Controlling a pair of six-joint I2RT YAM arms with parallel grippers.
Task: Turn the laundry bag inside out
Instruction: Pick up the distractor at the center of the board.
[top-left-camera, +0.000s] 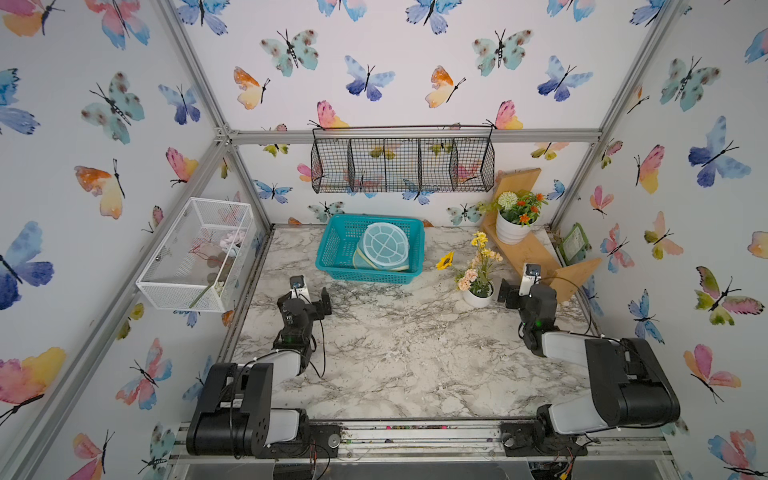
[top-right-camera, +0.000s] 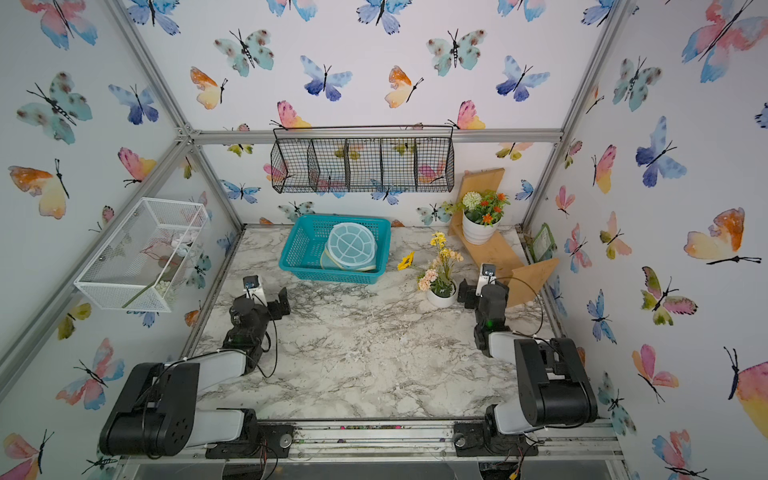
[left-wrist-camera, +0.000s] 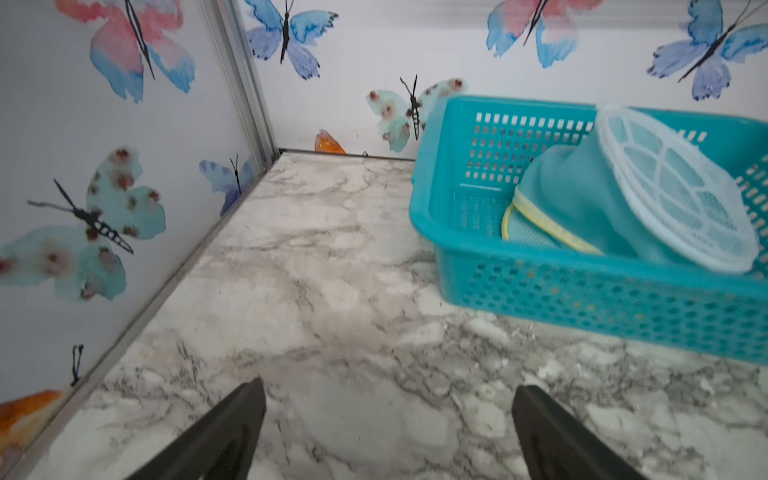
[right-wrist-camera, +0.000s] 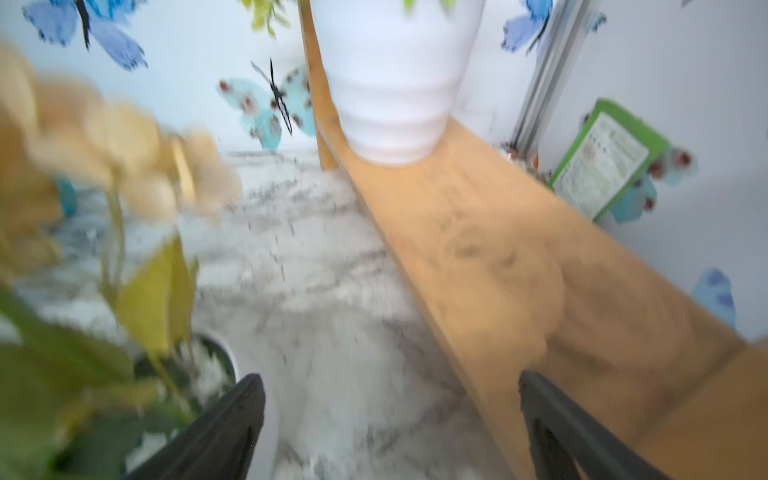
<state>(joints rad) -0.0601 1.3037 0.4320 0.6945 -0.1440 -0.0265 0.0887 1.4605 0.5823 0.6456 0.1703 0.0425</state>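
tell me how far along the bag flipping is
Nothing looks done yet. The soft light-turquoise mesh laundry bag lies in the teal slotted plastic basket, white ribbed round end up. Nothing is in hand: the left claw and right claw are open and empty. Left: grasp the bag, lift it out, turn it inside out.

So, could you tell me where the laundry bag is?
In both top views, the laundry bag sits in the right half of the teal basket, left of the sunflower.
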